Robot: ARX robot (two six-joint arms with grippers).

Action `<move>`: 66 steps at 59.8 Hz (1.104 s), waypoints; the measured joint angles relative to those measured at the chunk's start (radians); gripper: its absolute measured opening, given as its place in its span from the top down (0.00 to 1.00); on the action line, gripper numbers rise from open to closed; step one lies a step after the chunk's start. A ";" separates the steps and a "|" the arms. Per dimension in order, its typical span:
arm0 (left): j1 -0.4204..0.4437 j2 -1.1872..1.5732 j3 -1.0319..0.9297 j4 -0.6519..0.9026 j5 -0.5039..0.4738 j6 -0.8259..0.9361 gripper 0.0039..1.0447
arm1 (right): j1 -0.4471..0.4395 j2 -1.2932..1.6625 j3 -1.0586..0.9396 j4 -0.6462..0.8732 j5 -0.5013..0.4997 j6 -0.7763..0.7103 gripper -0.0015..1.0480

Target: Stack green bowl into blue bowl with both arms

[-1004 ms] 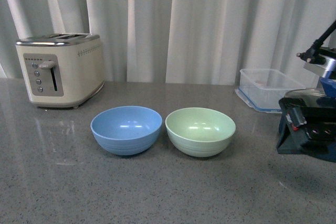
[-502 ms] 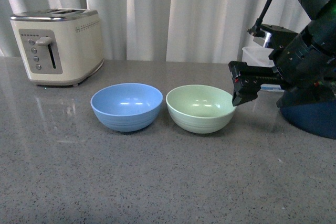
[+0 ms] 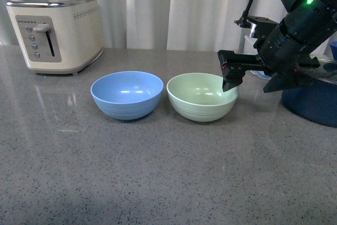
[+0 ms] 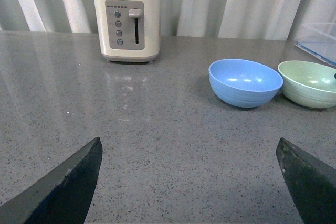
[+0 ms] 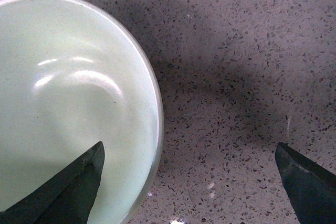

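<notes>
Front view shows the green bowl (image 3: 201, 100) glossy, smooth.

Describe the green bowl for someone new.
Find the cream toaster, back left on the counter. Two bowls sit to its front right; the green bowl is the mint one, right of the blue bowl, with the right claw at its rim.

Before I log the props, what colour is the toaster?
Cream toaster with a grey control panel, clearest in the left wrist view.
</notes>
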 joint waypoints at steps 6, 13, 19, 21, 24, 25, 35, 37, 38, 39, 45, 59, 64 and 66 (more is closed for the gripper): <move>0.000 0.000 0.000 0.000 0.000 0.000 0.06 | 0.005 0.023 0.015 0.000 -0.003 -0.001 0.10; 0.000 0.000 0.000 0.000 0.000 0.000 0.06 | 0.008 0.042 0.035 -0.004 -0.006 0.000 0.10; 0.000 0.000 0.000 0.000 0.000 0.000 0.06 | 0.011 0.053 0.053 -0.005 -0.008 -0.001 0.10; 0.000 0.000 0.000 0.000 0.000 0.000 0.06 | 0.012 0.056 0.059 -0.006 -0.007 -0.001 0.10; 0.000 0.000 0.000 0.000 0.000 0.000 0.06 | 0.013 0.060 0.063 -0.005 -0.007 -0.002 0.10; 0.000 0.000 0.000 0.000 0.000 0.000 0.06 | 0.014 0.061 0.064 -0.005 -0.006 -0.003 0.10; 0.000 0.000 0.000 0.000 0.000 0.000 0.06 | 0.018 0.080 0.068 -0.005 -0.013 -0.009 0.10; 0.000 0.000 0.000 0.000 0.000 0.000 0.06 | 0.020 0.085 0.068 -0.004 -0.013 -0.010 0.10; 0.000 0.000 0.000 0.000 0.000 0.000 0.06 | 0.021 0.086 0.068 -0.001 -0.012 -0.010 0.10; 0.000 0.000 0.000 0.000 0.000 0.000 0.06 | 0.021 0.087 0.068 0.002 -0.012 -0.012 0.10; 0.000 0.000 0.000 0.000 0.000 0.000 0.06 | 0.024 0.087 0.061 0.025 -0.007 -0.016 0.25; 0.000 0.000 0.000 0.000 0.000 0.000 0.06 | 0.024 0.085 0.022 0.048 -0.016 -0.015 0.69; 0.000 0.000 0.000 0.000 0.000 0.000 0.06 | 0.019 0.079 0.022 0.051 -0.022 -0.015 0.82; 0.000 0.000 0.000 0.000 0.000 0.000 0.06 | 0.016 0.077 0.022 0.053 -0.023 -0.016 0.87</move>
